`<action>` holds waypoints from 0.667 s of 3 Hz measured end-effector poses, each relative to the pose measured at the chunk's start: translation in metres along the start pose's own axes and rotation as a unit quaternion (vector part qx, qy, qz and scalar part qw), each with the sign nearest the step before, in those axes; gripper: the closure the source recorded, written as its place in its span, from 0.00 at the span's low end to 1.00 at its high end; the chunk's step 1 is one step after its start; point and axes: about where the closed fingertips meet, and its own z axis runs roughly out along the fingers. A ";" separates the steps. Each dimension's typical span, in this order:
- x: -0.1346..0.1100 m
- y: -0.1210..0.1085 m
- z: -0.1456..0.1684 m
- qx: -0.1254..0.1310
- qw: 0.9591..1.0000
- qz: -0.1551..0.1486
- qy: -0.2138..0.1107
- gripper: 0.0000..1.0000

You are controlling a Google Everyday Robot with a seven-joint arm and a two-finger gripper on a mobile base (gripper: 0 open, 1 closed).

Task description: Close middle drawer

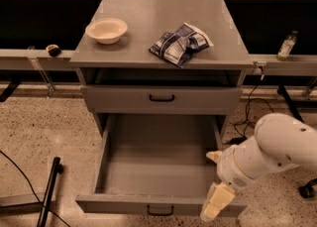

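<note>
Speckled floor (29, 137) runs under a grey cabinet (233, 32). Nearest of all is the middle drawer (148, 166), pulled out fully toward the camera, with its tray bare.

At the drawer's right front corner sits the gripper (211, 184), on a thick white arm (277, 146) that comes in from the right. Its two cream fingers (218, 202) stand apart, one by the front panel and one further back along the side wall, and they hold nothing.

The drawer looks like stiff sheet metal on slides. Being empty, it should be light and roll easily, with no give under a push. No grasp seems needed: a flat push on the front panel, close to the black handle (160, 210), would probably send it in straight. A push at the corner may skew it on its runners.

Behind it is the top drawer (124, 99), shut.

By count:
- two drawers in sight, each with one handle
- one bowl (106, 29) and one crumpled bag (181, 44) on the cabinet top, well apart
- one bottle (286, 46) on the ledge far right
</note>
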 end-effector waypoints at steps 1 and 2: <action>0.010 0.012 0.038 -0.019 1.000 0.001 0.003 0.18; 0.024 0.024 0.069 -0.027 1.000 0.012 -0.004 0.42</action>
